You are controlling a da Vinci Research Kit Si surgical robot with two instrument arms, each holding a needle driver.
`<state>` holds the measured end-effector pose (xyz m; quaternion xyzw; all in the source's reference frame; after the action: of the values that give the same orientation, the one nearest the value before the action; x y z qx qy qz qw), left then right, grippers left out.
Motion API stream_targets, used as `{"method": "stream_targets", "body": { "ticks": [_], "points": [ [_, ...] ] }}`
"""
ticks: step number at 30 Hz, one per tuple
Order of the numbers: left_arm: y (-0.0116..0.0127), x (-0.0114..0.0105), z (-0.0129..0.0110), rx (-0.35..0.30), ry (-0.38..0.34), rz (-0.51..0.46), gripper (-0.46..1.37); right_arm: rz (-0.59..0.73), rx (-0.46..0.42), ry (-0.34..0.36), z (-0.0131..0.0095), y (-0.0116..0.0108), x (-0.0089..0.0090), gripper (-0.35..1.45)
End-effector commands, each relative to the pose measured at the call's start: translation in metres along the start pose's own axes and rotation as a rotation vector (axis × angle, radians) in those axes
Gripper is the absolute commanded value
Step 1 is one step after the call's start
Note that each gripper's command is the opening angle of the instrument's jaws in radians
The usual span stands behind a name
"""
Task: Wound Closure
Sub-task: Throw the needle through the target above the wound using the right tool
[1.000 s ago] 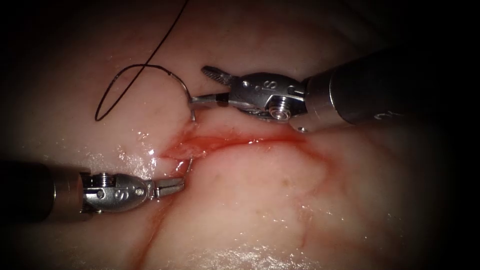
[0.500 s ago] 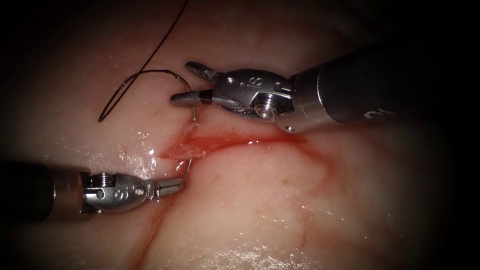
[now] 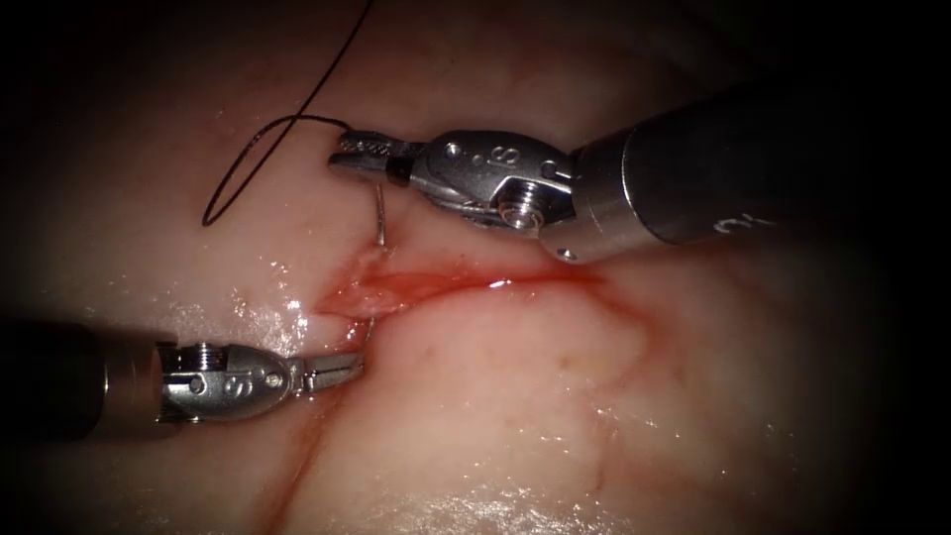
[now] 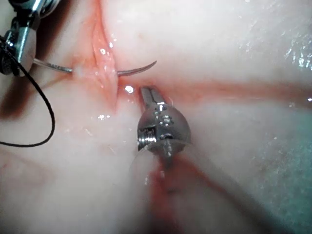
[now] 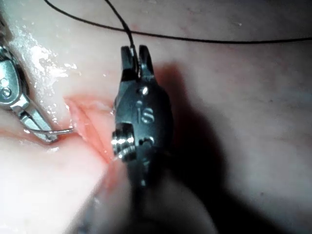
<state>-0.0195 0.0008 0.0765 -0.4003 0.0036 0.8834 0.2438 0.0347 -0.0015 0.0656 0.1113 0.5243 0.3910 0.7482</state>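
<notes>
Endoscope view: right end effector (image 3: 359,156) clamps the stiff, slippery needle (image 3: 379,220) at its thread end; left end effector (image 3: 344,368), closed, is beside its tip.

The pale pink, glistening pork tissue (image 3: 515,396) carries a redder, raw-looking cut (image 3: 436,285) with thin streaks of red fluid (image 3: 297,466) trailing from it. The fine thread (image 3: 260,149) is black, the slim curved needle (image 3: 378,218) bright silver. Both small jawed tools (left (image 3: 342,369), right (image 3: 362,154)) are polished grey steel; the right one's shaft (image 3: 713,178) is darker grey.
</notes>
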Motion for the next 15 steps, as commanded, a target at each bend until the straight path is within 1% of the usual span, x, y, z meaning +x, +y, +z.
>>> {"method": "stream_targets", "body": {
  "ticks": [1, 7, 9, 12, 13, 15],
  "points": [
    [0.0000, 0.0000, 0.0000, -0.008, 0.000, 0.000, -0.35, 0.052, -0.015, -0.020, 0.0000, -0.0003, 0.0001, -0.35],
    [-0.0001, 0.0000, 0.0000, -0.009, 0.001, 0.000, -0.35, 0.181, -0.025, -0.071, 0.0002, -0.0001, -0.0001, -0.35],
    [-0.0001, 0.0000, -0.0001, -0.009, 0.001, 0.000, -0.35, 0.247, -0.030, -0.099, 0.0002, -0.0002, -0.0005, -0.35],
    [-0.0001, 0.0000, -0.0001, -0.009, 0.000, -0.001, -0.35, 0.307, -0.037, -0.156, 0.0002, -0.0009, -0.0019, -0.35],
    [-0.0001, 0.0000, -0.0001, -0.009, 0.000, -0.001, -0.35, 0.311, -0.038, -0.161, 0.0002, -0.0010, -0.0021, -0.35],
    [-0.0001, 0.0001, -0.0001, -0.008, 0.003, -0.001, -0.35, 0.343, -0.036, -0.184, 0.0000, -0.0019, -0.0036, -0.35]
  ]
}}
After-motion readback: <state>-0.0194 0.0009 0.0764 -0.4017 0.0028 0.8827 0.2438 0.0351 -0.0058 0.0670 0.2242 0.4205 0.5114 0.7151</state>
